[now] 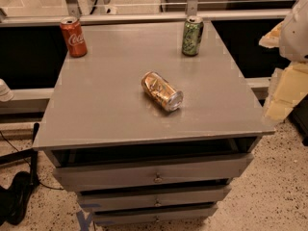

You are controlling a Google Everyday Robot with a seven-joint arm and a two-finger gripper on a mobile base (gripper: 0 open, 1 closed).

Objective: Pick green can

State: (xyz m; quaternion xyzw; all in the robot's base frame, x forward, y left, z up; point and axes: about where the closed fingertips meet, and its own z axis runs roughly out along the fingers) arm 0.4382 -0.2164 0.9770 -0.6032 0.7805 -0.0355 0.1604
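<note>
The green can (192, 36) stands upright near the far right corner of the grey cabinet top (106, 105). It is green with pale mottled markings and a silver top. My gripper (284, 93) shows as white and pale yellow parts at the right edge of the camera view. It sits beyond the cabinet's right side, to the right of and nearer than the green can, and is apart from it.
A red Coca-Cola can (73, 37) stands upright at the far left corner. A gold-orange can (161, 91) lies on its side near the middle of the top. The cabinet has three drawers (154, 177) below. A rail and glass run behind. Black cables lie on the floor at the left.
</note>
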